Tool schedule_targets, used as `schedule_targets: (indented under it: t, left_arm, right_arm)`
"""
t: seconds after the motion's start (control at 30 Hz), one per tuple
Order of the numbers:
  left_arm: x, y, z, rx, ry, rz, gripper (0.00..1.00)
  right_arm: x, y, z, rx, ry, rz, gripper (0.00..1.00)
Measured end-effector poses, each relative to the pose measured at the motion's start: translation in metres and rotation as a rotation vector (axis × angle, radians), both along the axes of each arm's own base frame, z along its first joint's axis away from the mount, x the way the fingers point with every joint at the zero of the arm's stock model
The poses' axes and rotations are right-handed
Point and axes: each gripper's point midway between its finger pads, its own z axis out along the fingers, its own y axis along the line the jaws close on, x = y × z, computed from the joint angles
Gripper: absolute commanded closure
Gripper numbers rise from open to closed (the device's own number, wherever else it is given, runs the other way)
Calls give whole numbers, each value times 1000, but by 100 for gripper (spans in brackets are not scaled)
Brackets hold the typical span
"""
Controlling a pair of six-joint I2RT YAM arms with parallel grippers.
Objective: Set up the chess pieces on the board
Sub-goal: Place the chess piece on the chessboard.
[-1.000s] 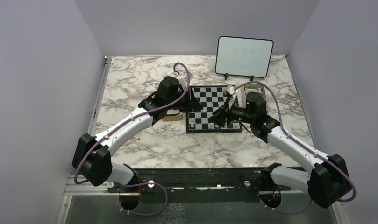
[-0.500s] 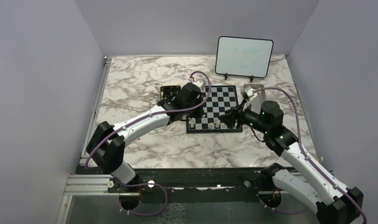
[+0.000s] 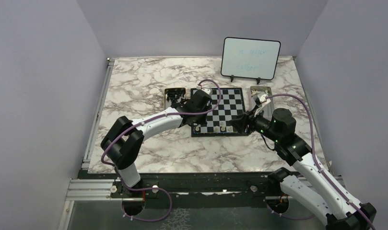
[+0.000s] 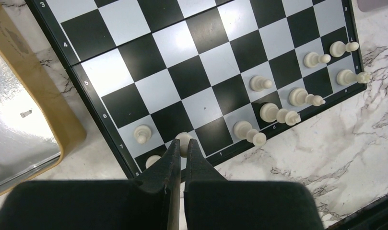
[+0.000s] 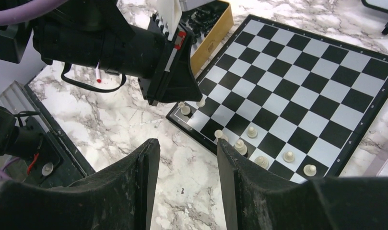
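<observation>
The left jaws are pressed shut over the near left corner of the board. One white piece sits right at their tips, though whether it is pinched or only touched cannot be told. Another white pawn stands just to the left of the tips, and the other white chess pieces run off to the right of them along the board's two edge rows, several leaning in this view. Left of these jaws, off the board, lies a wooden-rimmed tray on the marble bench. The right jaws stand apart with nothing between them, hanging over bare bench just off the board's edge. From there the board spreads ahead and to the right, and a line of white pieces stands just beyond the right-hand finger. The left arm reaches in ahead of them.
</observation>
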Motion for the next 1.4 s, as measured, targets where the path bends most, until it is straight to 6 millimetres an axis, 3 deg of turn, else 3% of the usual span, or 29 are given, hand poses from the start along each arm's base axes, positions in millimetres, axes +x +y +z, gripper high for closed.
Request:
schedule_targets:
  t: [0.17, 0.57, 1.4]
  left_arm:
    - [6, -3, -2, -2, -21, 4, 98]
    - [7, -1, -33, 55, 15, 2, 98]
    - [14, -5, -33, 67, 5, 1, 98]
  right_arm:
    - [-1, -1, -7, -14, 26, 0, 47]
    - [-2, -1, -8, -18, 32, -2, 47]
    - [-1, -2, -12, -31, 30, -2, 47]
